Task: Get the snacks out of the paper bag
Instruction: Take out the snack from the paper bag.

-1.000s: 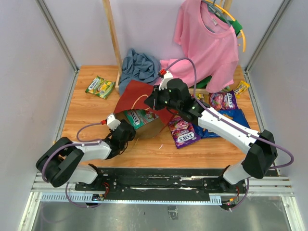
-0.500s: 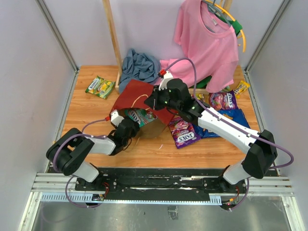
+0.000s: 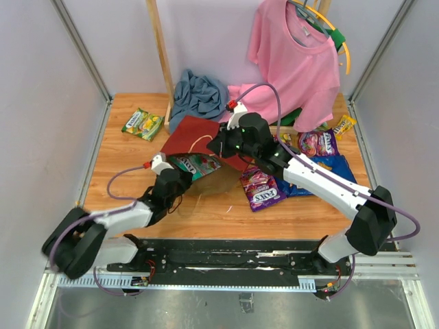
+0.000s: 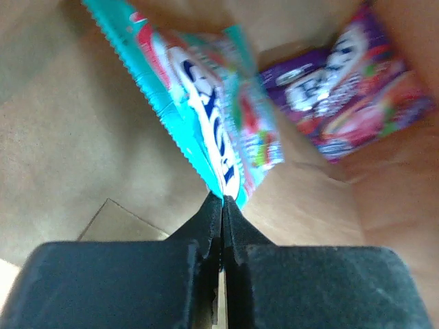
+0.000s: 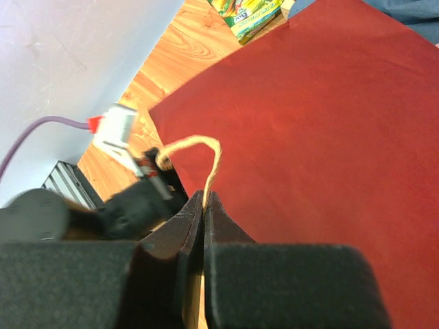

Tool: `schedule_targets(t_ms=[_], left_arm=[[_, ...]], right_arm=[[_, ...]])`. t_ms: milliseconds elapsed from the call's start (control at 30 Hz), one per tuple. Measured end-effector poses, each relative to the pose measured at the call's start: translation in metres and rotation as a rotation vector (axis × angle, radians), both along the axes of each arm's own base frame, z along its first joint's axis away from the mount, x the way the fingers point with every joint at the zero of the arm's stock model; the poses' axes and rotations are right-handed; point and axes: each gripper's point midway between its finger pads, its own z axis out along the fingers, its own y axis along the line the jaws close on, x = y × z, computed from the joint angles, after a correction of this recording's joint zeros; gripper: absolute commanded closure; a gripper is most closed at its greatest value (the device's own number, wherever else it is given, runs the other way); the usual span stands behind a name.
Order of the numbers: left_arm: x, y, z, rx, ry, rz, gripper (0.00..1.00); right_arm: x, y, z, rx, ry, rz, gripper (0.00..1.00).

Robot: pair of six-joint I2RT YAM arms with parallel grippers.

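- Table: wooden, carries everything listed.
- Paper bag: mid-table, tipped over, dark red side up, mouth facing the arms.
- Right end effector: above the red side, fingers closed tight on the bag's twine handle.
- Left end effector: at the bag's mouth, fingers pinched shut on the edge of a teal snack packet.
- Purple snack packet: deeper inside the bag, untouched.

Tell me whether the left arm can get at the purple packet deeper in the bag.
Probably not yet: the left hand is shut on the teal packet. The purple packet lies beyond it inside the paper bag, nothing else between, so it looks reachable once the teal one is out.
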Motion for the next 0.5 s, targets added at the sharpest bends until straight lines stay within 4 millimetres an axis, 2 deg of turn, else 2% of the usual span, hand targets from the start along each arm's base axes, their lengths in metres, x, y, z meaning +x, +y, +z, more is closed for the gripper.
schedule_targets(t_ms=[100,200,267,367,500], left_arm=[[-0.013,0.009,0.044,-0.04,-0.1,-0.011,0.99],[-0.033,0.023,0.095,-0.117,-0.249,-0.019,1.0],[-0.05,0.036,0.113,-0.161,-0.321,-0.014,0.99],[-0.069,0.052,0.112,-0.189,-0.366,0.003,0.99],[-0.081,0.06,0.075,-0.177,-0.302,0.012,0.99]], right_arm=[[0.001,-0.002,0.002,0.002,-0.005,-0.002,0.99],[0.001,-0.001,0.003,0.005,-0.006,-0.002,0.99],[0.001,-0.001,0.003,0.008,-0.005,0.001,0.99],[0.0,0.0,0.004,0.013,-0.003,0.006,0.99],[-0.001,0.001,0.005,0.02,0.001,0.011,0.99]])
